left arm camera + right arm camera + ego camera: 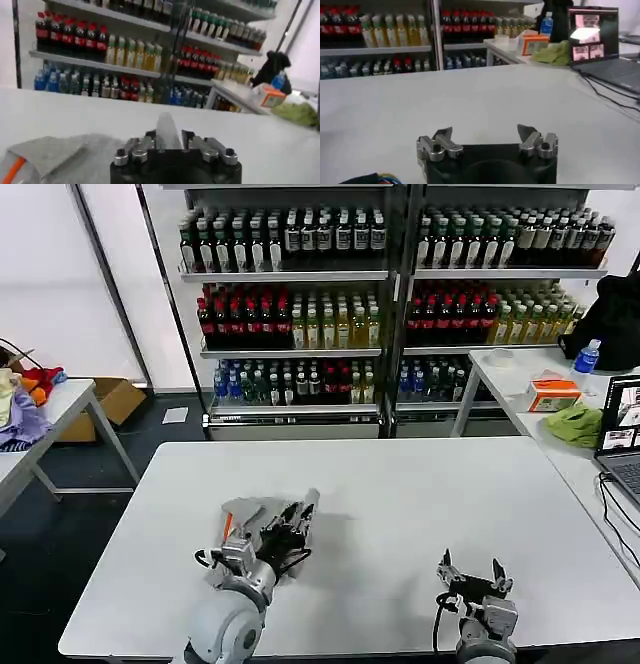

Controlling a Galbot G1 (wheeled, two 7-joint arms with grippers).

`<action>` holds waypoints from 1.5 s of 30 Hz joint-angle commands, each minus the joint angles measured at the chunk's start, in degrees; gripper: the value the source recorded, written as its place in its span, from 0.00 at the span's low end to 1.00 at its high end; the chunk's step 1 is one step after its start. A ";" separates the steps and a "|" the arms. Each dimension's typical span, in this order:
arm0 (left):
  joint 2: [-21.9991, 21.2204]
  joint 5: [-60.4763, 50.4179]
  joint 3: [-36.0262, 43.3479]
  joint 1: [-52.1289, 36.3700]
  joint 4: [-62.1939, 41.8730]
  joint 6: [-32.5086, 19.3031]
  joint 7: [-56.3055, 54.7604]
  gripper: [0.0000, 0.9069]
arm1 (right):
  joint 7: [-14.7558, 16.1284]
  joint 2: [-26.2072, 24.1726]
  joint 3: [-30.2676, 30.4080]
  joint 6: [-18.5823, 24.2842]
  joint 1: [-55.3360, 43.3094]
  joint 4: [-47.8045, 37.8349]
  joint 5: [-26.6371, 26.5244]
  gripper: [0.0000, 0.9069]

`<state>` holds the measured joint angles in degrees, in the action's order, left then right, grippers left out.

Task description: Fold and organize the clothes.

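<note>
Shirt (238,517), grey with an orange-lined collar, lies bunched on the counter (400,504) under the left gripper (295,519), whose fingers are pressed together beside it (folding seems barely begun), while the right gripper (470,574) waits near the front edge, fingers wide, holding nothing.

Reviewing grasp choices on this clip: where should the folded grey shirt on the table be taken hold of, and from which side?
The grey shirt lies as a compact bundle under the left gripper, which seems shut with fingers pointing away from the robot. I would pinch a free outer edge, probably the flat one toward the robot's left, coming low from that side. The right gripper rests open, apart.
</note>
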<state>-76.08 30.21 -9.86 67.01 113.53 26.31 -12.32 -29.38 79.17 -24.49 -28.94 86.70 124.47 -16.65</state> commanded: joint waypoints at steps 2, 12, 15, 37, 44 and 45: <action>0.51 7.69 -4.89 0.93 3.25 -3.19 -0.45 1.00 | 0.42 -0.18 2.25 -1.26 -4.89 -2.14 -9.91 1.00; 4.71 4.00 -15.37 2.42 4.81 -1.85 -3.95 1.00 | -3.02 -1.00 10.62 -4.21 -17.38 -2.76 -30.88 1.00; 5.11 3.98 -16.99 3.65 5.59 -1.81 -4.60 1.00 | -4.74 -0.66 13.52 -4.24 -20.33 -4.89 -30.67 1.00; 5.70 3.63 -19.63 5.92 5.26 -1.18 -6.08 1.00 | -6.68 -0.53 24.91 -4.35 -29.61 -18.24 -31.66 1.00; 5.03 3.65 -19.68 6.02 4.90 -0.87 -6.25 1.00 | -7.35 1.20 25.55 -4.37 -31.40 -20.58 -31.81 0.89; 4.91 3.64 -19.71 6.11 4.93 -0.79 -6.25 1.00 | -7.34 1.25 25.57 -4.38 -31.37 -20.70 -31.81 0.89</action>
<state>-70.87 33.97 -28.85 72.61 118.46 25.34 -18.36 -36.31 79.64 -1.39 -33.18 58.51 108.04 -47.43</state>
